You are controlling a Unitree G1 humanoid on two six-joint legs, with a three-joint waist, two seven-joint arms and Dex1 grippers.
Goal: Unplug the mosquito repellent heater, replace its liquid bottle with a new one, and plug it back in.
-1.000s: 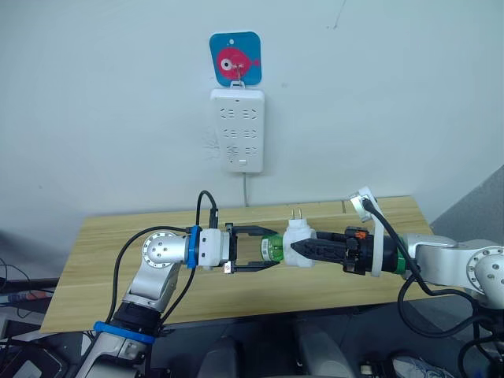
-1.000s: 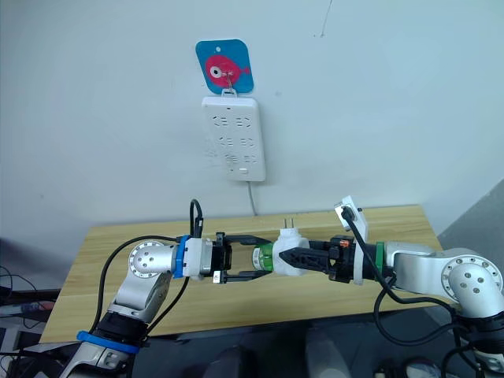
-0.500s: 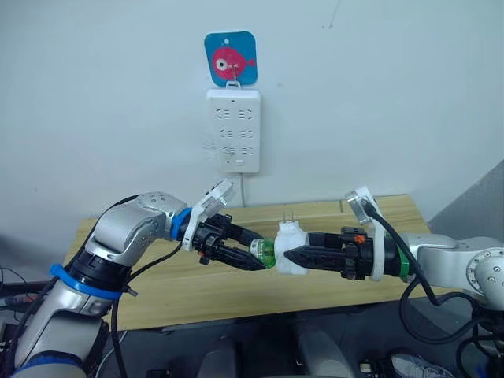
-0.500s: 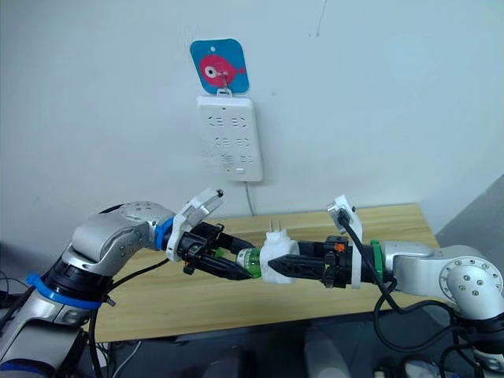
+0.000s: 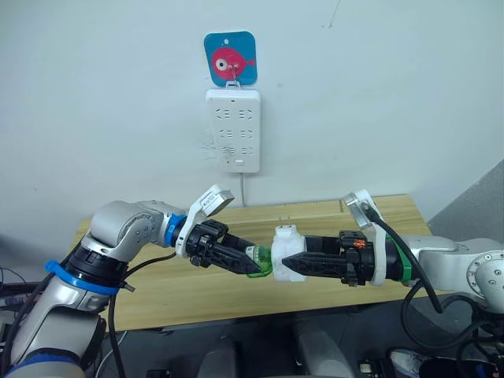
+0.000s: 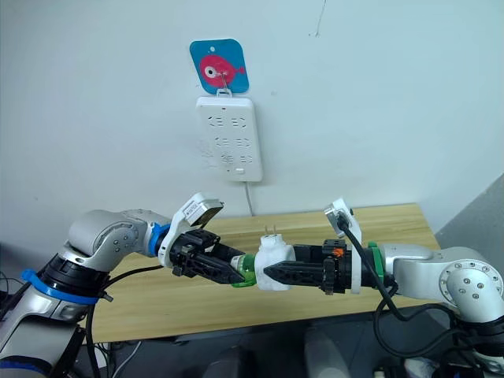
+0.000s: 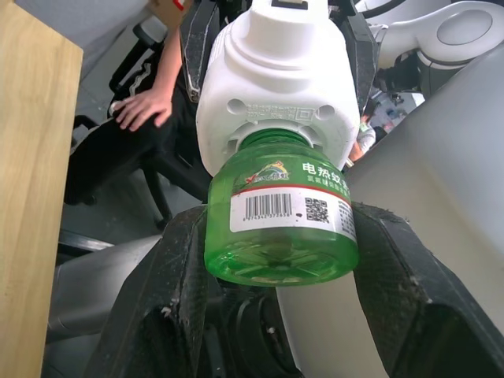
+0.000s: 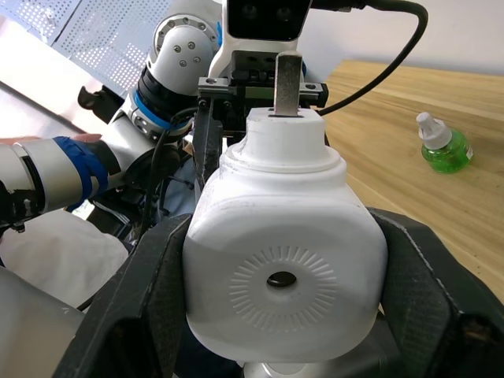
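Here the head views give the overall layout: both arms meet in mid-air in front of the wooden table (image 5: 197, 287), below the white power strip (image 5: 233, 130) on the wall w/ the fish hook plate (image 5: 231, 58) above it. The right gripper (image 5: 277, 261) reaches in from the right, forearm roughly level, fingers clamped on the sides of the mosquito repellent heater (image 5: 287, 252); the left gripper (image 5: 253, 266) comes from the left w/ elbow bent and wrist angled down toward centre, fingers clamped on its liquid bottle (image 5: 262, 256), which is touching the heater's left end. Left wrist view adds detail: the green bottle (image 7: 281, 224) w/ barcode label sits neck-in at the heater's threaded base (image 7: 277, 87), black fingers (image 7: 179, 299) pressed to both sides of it; whether the thread is fully seated can't be told. A person's hand (image 7: 139, 109) on a knee shows past the table edge there. Right wrist view shows the heater's round vent (image 8: 282, 279) facing the cam, prongs (image 8: 288, 79) pointing to the top of the picture, fingers (image 8: 138, 303) hugging both flanks. It also shows the new one (image 8: 441, 146), white-capped, standing upright on the table, well apart from both grippers.
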